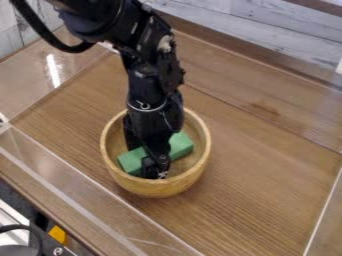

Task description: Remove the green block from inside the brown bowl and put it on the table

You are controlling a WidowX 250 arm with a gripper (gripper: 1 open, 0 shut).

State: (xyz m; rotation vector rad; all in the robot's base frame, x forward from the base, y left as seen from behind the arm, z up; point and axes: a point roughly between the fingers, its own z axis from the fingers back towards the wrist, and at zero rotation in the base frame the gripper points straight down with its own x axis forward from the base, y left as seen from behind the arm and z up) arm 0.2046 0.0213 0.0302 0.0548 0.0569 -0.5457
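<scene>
Brown bowl (pixel 156 170) on table (pixel 267 160); green block (pixel 183 148) lying inside bowl; gripper (pixel 151 160) pointing straight down into bowl, jaws spread wide astride block, grasp not discernible

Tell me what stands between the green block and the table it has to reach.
Only the brown bowl's own thick wall: the green block lies inside it, so it must be lifted over the rim. The table around the bowl shows bare wood. The gripper is already down at the block.
</scene>
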